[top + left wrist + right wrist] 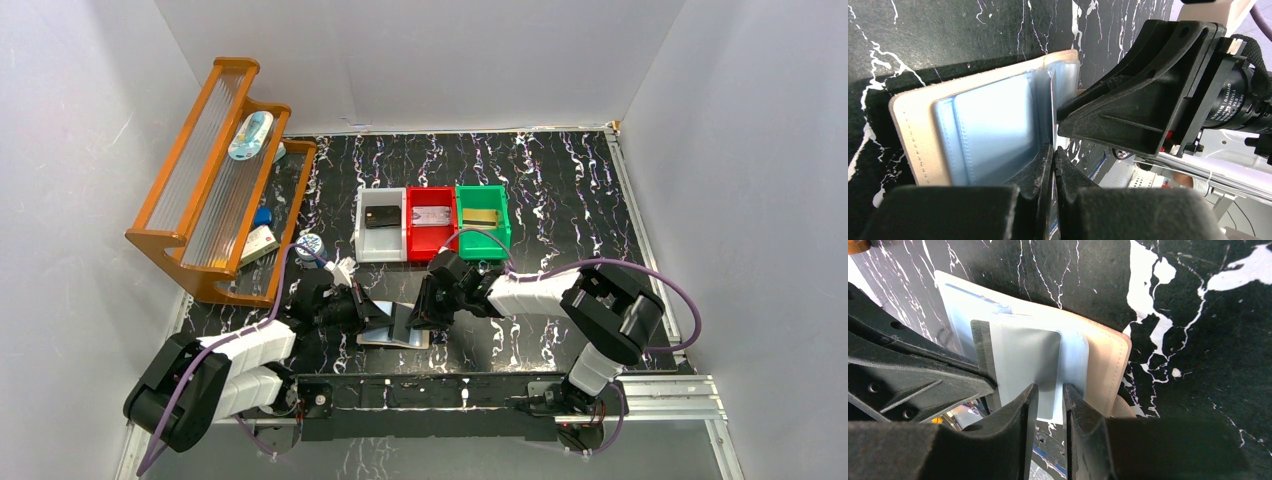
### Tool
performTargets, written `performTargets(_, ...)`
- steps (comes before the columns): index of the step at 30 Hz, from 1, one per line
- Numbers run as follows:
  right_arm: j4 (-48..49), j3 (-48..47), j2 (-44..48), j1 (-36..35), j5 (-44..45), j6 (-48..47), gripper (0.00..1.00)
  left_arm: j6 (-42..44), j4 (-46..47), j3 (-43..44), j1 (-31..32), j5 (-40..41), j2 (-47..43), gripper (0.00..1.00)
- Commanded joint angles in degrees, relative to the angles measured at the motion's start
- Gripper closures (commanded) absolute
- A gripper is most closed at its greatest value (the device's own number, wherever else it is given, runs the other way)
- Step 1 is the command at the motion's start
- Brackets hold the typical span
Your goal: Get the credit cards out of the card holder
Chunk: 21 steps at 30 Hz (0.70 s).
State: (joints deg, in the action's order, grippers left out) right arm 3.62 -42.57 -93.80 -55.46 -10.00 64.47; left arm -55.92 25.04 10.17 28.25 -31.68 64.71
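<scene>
Two grippers attend the card holder (983, 125), which lies opened on the black marbled table (560, 200), close to its near edge and between the arms. The left gripper (1053, 150) is pressed together on one pale blue pocket leaf and holds that leaf upright off the tan cover. The right gripper (1050, 390), reaching in from the right, has its jaws a little apart astride the exposed edge of what appears to be a grey card (1023, 365) lying over the pockets. Contact between its pads and the card cannot be confirmed. On handling, the holder is judged light and soft, and it would slide or lift with any pull unless restrained. Its glossy pockets look slick and pliable, likely to buckle rather than resist. The card is judged thin, stiff and smooth, offering little purchase. Hold should be taken on the card's free edge, squarely across both faces and clear of the pocket film, then drawn along the line of the pocket. The noted risk is that pinching film together with card would drag the whole holder.
</scene>
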Motion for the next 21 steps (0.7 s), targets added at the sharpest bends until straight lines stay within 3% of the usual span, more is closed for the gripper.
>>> performTargets(1,-5.1,1.74,-1.36,0.64,3.1,-2.58,0.66,1.01,-0.53,1.95,-0.15,-0.02,-1.43,1.0)
performTargets(16,-0.91,-8.16,3.58,0.67,-6.18,-10.45,0.61,2.66,-3.95,2.86,-0.13,0.84,-1.49,1.0)
performTargets(21,-1.92,-7.93,1.75,0.63,-4.89,-8.91,0.59,2.4,-3.27,2.83,-0.13,0.55,-1.14,1.0)
